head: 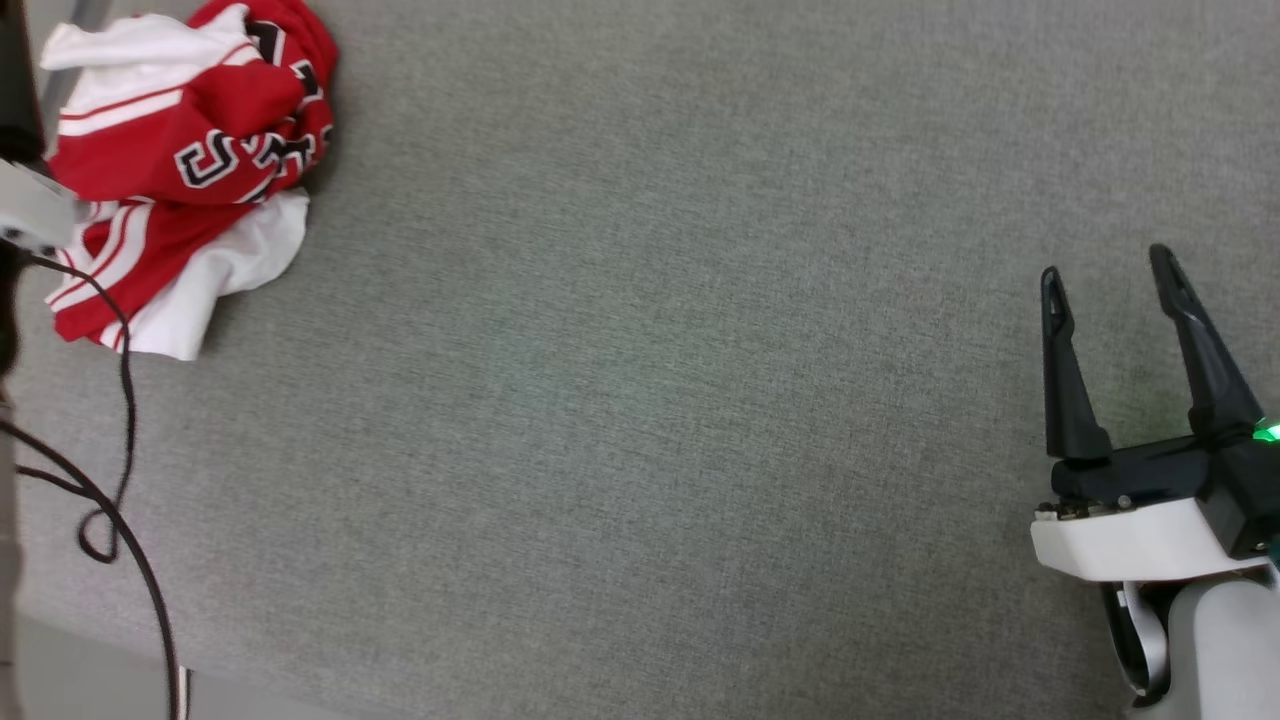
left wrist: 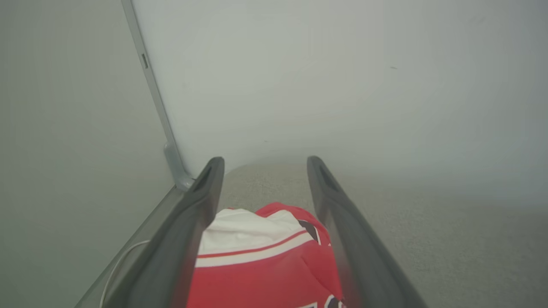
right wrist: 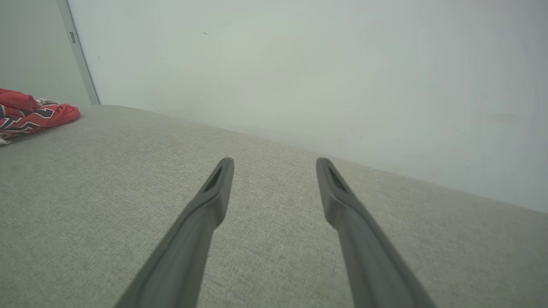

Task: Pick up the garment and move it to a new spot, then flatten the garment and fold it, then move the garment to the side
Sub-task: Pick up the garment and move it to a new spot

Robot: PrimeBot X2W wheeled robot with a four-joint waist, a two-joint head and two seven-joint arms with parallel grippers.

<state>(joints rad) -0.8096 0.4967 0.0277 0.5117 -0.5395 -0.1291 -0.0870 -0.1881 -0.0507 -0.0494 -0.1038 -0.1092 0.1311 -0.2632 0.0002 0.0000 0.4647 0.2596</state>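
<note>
The garment [head: 180, 150] lies crumpled in a heap at the far left of the grey cloth-covered table [head: 640, 400], red with white sleeves, striped trim and black white-outlined letters showing. In the left wrist view my left gripper [left wrist: 265, 160] is open, its two fingers spread on either side of the garment [left wrist: 265, 265], which lies just below them; whether they touch the cloth I cannot tell. My right gripper [head: 1105, 262] stands open at the lower right, far from the garment, with nothing between its fingers. The right wrist view has the garment [right wrist: 30, 115] at its far left.
Black cables [head: 125, 400] hang and loop along the table's left edge, beside a pale part of my left arm [head: 25, 210]. A pale wall with a metal strip [left wrist: 158, 107] rises behind the table. A white cable [left wrist: 120, 261] runs along the table's rim.
</note>
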